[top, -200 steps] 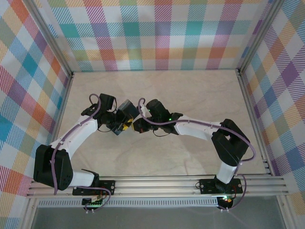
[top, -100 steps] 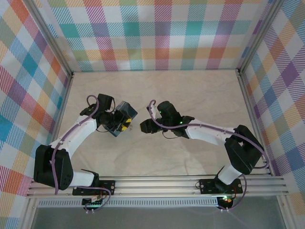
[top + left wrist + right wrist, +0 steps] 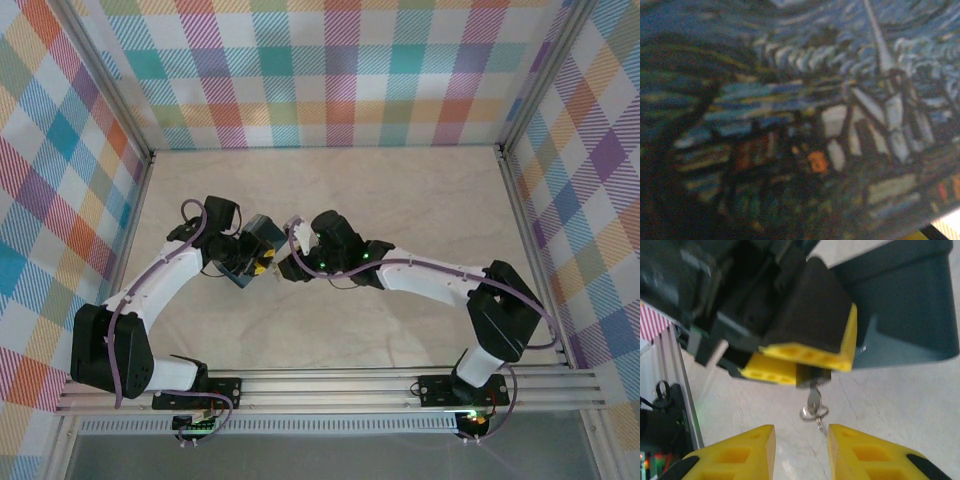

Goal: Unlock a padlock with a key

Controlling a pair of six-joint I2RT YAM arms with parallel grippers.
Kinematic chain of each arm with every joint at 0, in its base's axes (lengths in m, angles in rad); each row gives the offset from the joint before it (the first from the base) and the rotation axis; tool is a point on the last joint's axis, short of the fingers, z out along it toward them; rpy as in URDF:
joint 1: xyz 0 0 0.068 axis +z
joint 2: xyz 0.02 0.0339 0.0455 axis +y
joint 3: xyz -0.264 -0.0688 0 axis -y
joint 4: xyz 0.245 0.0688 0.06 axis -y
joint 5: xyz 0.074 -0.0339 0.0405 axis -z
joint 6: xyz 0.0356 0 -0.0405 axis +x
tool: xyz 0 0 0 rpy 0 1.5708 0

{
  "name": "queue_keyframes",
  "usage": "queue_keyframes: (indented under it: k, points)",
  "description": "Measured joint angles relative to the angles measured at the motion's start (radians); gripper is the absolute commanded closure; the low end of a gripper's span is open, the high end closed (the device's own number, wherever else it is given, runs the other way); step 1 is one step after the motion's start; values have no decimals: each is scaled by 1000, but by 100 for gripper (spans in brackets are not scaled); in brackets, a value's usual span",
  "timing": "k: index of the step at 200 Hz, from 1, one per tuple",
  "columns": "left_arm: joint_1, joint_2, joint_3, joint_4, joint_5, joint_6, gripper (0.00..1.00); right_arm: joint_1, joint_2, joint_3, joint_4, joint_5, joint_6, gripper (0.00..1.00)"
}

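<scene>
From above, I am counting two arms, my left arm (image 3: 160, 275) and my right arm (image 3: 430, 278), one dark blue box (image 3: 264, 230) and one pale tabletop (image 3: 400, 200). My left jaws are sitting at the box's 4 o'clock side, their yellow fingertips (image 3: 262, 268) showing. My right jaws are pointing toward 9 o'clock, just beside them. The padlock and key are too small to make out from here, and I cannot tell how wide either pair of jaws is standing.

Through my left wrist camera, I am looking at the box's swirl-painted face, very close and blurred. A sliver of tabletop is showing at the 4 o'clock corner.

Through my right wrist camera, I am counting what the other views are not giving me: one padlock (image 3: 813, 376), one key (image 3: 813, 399) and one small ring (image 3: 815, 413). My left jaws are showing at 11 o'clock, their two yellow pads (image 3: 810, 357) clamping the padlock's dark body, which is peeking out at their 6 o'clock edge. Its shackle is hidden. The key is sticking out of the padlock toward 6 o'clock, with the ring hanging on it. My right jaws are standing moderately parted at 6 o'clock, holding nothing. The key and ring are lying just at 12 o'clock of the gap between my two yellow fingertips (image 3: 735, 455), touching neither. The box is sitting at 2 o'clock, behind my left jaws.
</scene>
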Motion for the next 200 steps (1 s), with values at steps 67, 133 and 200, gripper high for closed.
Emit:
queue_keyframes:
  k: [67, 133, 200]
  points:
    - [0, -4, -1, 0, 2, 0, 88, -5, 70, 1, 24, -39, 112, 74]
    - [0, -20, -1, 2, 14, -4, 88, -5, 89, -8, 75, -77, 165, 87]
    - [-3, -28, -13, 10, 14, -3, 88, -13, 100, -3, 80, -108, 199, 98]
